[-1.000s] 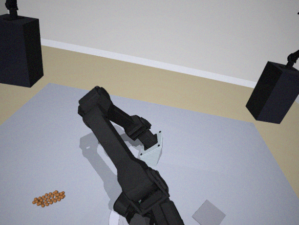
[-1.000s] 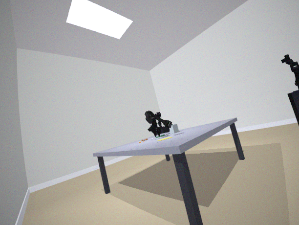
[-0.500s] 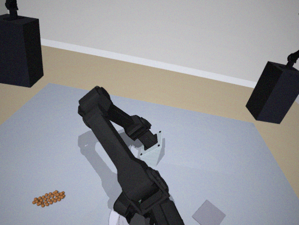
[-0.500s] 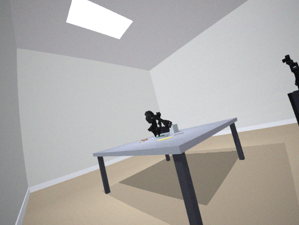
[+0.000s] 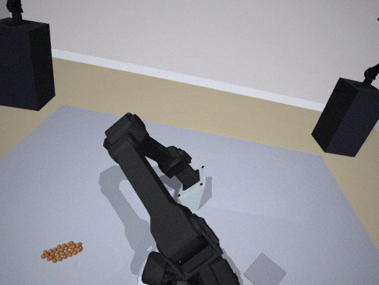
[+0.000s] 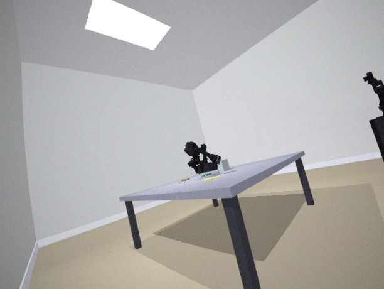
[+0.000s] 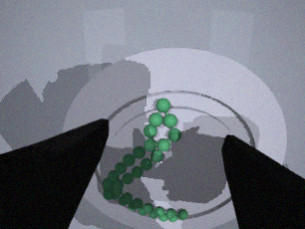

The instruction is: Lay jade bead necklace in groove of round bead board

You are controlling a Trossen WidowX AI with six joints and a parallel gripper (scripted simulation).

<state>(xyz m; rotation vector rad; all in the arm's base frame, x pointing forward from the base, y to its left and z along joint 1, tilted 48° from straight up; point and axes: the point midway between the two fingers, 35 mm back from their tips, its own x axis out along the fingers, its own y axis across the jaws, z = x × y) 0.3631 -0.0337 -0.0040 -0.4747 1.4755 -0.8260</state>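
The jade bead necklace lies on the round bead board in the wrist view. A narrow loop of beads stands inside the groove ring, with its top bead short of the far arc. Two close strands run down to a bunch at the lower left, near the groove. From there a row of beads runs along the near arc toward the right. My gripper is open above the board, with the upper loop between its fingers in the view and nothing held. In the top view the fingers are hidden. Green beads show small in the exterior view.
An orange bead string lies off to one side. A pale upright block stands near the arm. A grey square and a yellow strip lie on the table. Dark pedestals stand beyond it.
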